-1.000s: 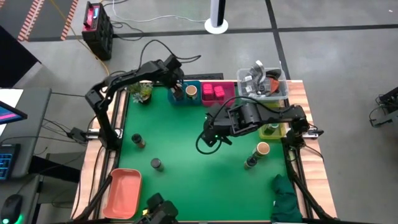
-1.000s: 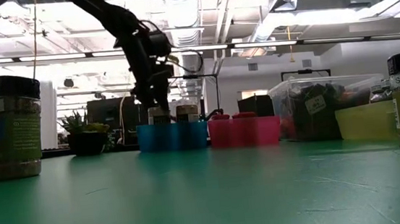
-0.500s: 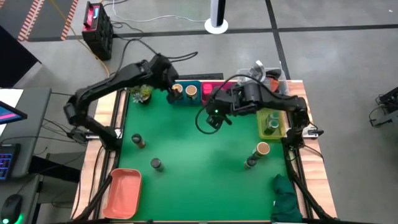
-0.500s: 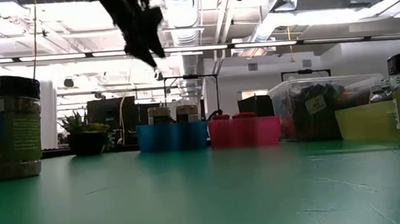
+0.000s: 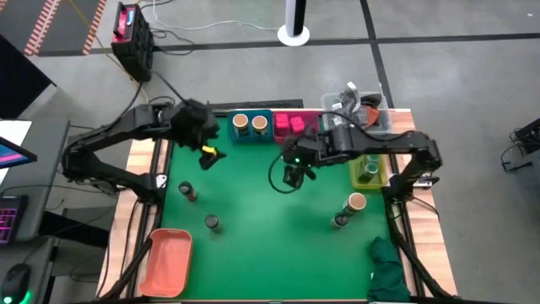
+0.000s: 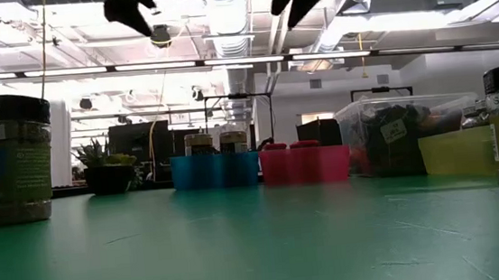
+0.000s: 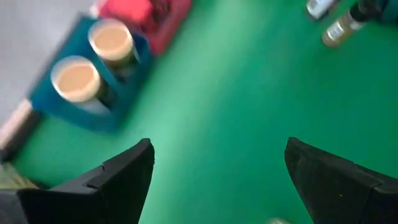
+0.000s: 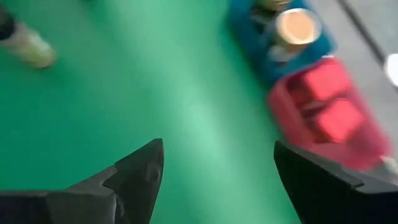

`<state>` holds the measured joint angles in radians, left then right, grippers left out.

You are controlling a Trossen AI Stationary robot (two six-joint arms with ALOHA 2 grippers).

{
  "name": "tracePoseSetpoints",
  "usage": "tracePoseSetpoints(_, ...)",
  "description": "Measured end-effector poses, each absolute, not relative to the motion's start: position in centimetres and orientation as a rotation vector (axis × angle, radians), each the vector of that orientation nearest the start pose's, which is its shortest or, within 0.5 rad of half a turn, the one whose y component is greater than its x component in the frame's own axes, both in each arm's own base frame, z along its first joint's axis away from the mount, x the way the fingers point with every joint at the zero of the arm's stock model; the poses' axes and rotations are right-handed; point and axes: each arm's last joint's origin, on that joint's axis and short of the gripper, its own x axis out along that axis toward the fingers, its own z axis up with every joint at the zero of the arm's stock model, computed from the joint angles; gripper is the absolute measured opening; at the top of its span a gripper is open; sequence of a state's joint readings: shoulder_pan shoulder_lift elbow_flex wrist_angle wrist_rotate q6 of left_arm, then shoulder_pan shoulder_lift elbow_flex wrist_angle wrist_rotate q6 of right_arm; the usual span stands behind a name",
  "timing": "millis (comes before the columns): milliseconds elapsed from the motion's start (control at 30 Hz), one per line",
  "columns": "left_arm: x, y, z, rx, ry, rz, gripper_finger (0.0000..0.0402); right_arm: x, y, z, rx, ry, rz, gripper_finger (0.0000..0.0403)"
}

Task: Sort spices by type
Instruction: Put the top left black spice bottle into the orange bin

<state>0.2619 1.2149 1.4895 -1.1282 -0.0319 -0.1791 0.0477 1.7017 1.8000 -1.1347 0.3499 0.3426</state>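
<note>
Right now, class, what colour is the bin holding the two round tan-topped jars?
Blue bin; clearest in the high view.

The worktop (image 5: 270,203) has a green mat with wood showing at its sides. Along the back edge sit a blue bin (image 5: 251,127), a pink bin (image 5: 291,127), a clear tub (image 5: 359,114) and a yellow bin (image 5: 369,169). A small plant (image 6: 107,166) stands left of the blue bin. Two dark-lidded jars (image 5: 187,192) stand at the left. A tan-topped jar (image 5: 357,203) and another dark jar (image 5: 340,220) stand together at the right. An orange tray (image 5: 166,262) lies at the front left corner, and a green cloth (image 5: 390,268) at the front right.
</note>
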Motion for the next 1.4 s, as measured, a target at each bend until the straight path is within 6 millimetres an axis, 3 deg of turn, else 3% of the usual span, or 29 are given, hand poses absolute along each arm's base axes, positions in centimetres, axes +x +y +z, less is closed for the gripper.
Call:
tracePoseSetpoints(400,19.4,2.3,37.7,-0.427,1.146,0.449,0.0345,29.9,4.4,32.5,0.262,0.807,-0.305,0.0329)
tracePoseSetpoints(567,19.2,1.6,34.7,-0.416,1.257,0.488,0.0345,28.6,6.9,31.7,0.287,0.795,-0.277,0.0329)
tracePoseSetpoints(733,18.8,1.5,30.3,-0.406,1.332,0.526,0.0345,28.2,8.7,31.9,0.31,0.735,-0.294,0.0329)
tracePoseSetpoints(933,18.4,1.9,26.8,-0.424,1.357,0.593,0.0345,27.8,10.5,32.2,0.345,0.694,-0.272,0.0329)
tracePoseSetpoints(1400,15.5,1.6,23.4,-0.562,1.358,0.603,0.0345,27.8,10.8,32.3,0.399,0.667,-0.284,0.0329)
